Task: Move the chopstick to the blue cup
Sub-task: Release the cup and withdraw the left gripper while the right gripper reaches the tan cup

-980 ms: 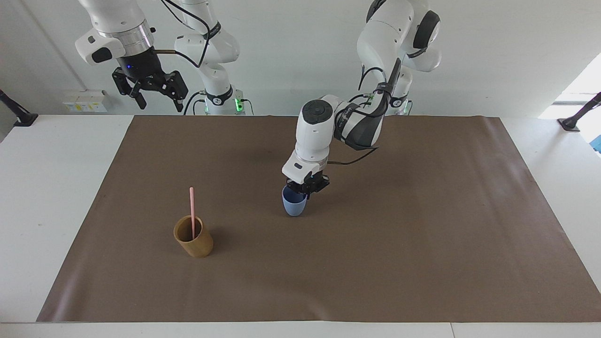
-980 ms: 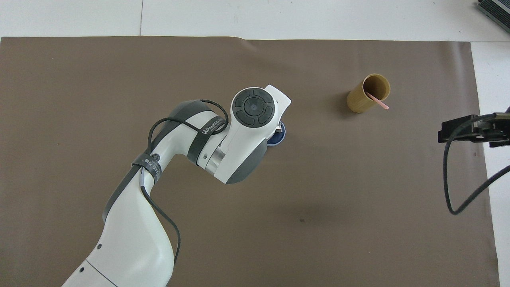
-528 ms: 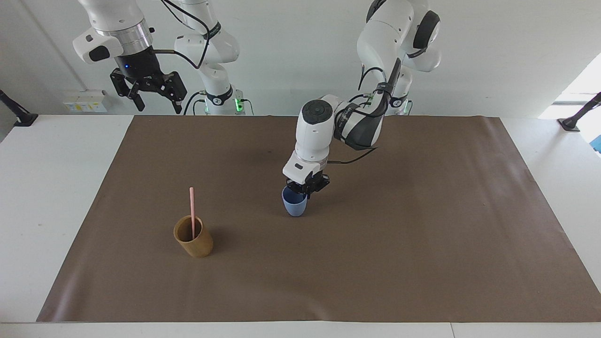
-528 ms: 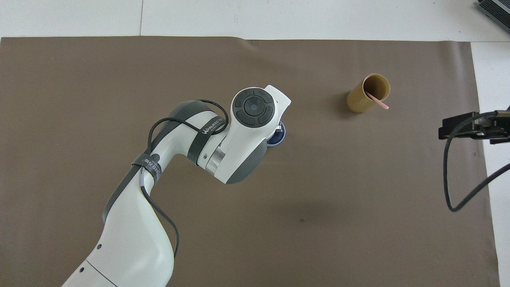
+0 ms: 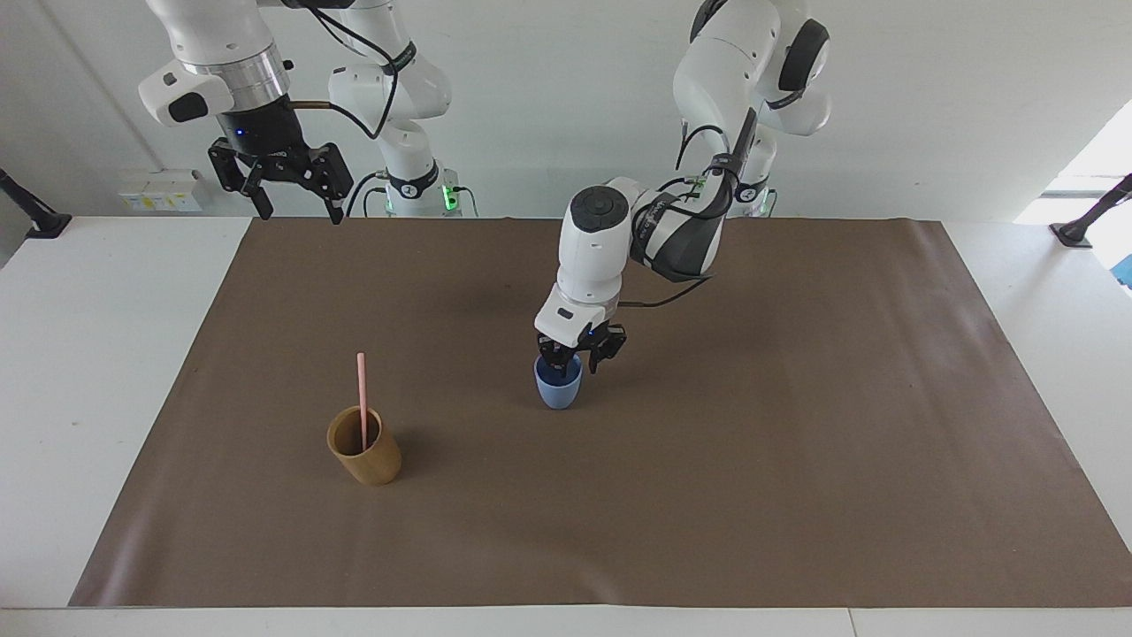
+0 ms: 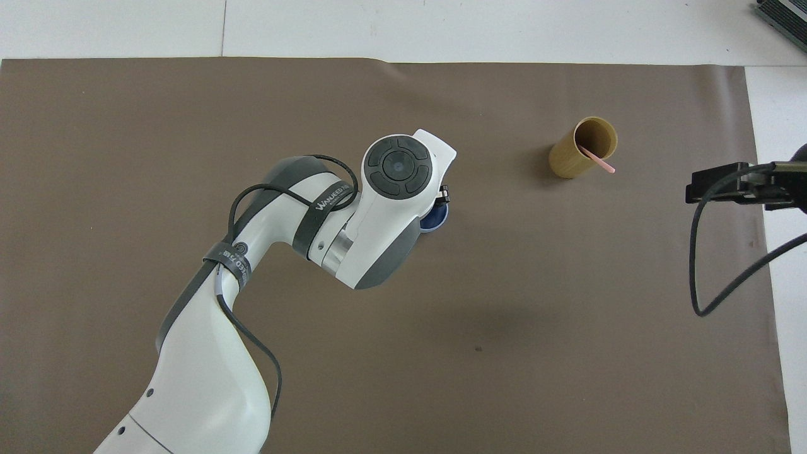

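The blue cup (image 5: 558,391) stands upright on the brown mat near the table's middle; in the overhead view only a sliver of the blue cup (image 6: 438,221) shows under the left arm's wrist. My left gripper (image 5: 575,364) sits open at its rim, one finger inside the cup and the other outside it. The pale-pink chopstick (image 5: 362,398) stands in a tan wooden cup (image 5: 365,458) toward the right arm's end, farther from the robots than the blue cup. Its tip leans over the rim, as the chopstick (image 6: 597,161) shows from overhead. My right gripper (image 5: 299,212) hangs open, high over the mat's right edge.
A brown mat (image 5: 796,425) covers most of the white table (image 5: 88,372). The left arm's wrist (image 6: 397,170) hides most of the blue cup from above. A black cable (image 6: 706,277) loops at the right arm's end.
The left gripper's fingers have spread apart, letting go of the blue cup's rim. The right gripper has shifted and turned slightly up in the air. The cups and chopstick stayed put.
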Robot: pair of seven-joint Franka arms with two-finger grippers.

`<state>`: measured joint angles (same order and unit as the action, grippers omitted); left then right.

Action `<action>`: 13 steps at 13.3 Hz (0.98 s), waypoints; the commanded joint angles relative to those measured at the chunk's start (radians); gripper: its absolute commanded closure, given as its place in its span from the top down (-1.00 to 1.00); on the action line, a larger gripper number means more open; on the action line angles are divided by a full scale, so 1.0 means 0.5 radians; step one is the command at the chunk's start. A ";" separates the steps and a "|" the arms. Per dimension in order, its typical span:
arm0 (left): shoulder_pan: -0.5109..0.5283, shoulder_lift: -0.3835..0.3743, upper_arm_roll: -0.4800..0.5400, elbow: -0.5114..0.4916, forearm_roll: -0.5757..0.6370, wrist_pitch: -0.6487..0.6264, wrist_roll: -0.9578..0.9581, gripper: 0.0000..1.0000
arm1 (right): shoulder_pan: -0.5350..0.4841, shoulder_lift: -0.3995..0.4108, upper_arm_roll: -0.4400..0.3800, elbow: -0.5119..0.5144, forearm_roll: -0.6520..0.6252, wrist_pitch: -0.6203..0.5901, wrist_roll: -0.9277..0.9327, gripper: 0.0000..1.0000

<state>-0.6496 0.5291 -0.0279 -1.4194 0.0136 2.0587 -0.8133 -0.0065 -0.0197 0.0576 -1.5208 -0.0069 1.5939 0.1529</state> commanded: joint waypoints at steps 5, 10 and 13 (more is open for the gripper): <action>0.360 -0.392 0.016 -0.033 0.031 -0.417 0.429 1.00 | -0.012 0.263 0.026 -0.212 -0.023 0.551 -0.201 1.00; 0.722 -0.711 0.016 -0.269 0.022 -0.623 0.975 1.00 | 0.038 0.361 0.026 -0.453 -0.029 0.923 -0.287 0.89; 0.909 -0.779 0.016 -0.269 0.022 -0.758 1.288 1.00 | 0.041 0.365 0.026 -0.456 -0.075 0.917 -0.333 -0.23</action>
<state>-0.2436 0.1865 -0.0077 -1.5100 0.0165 1.7051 -0.2493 0.0178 0.1782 0.0671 -1.7311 -0.0144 2.0427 0.0107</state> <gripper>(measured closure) 0.000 0.194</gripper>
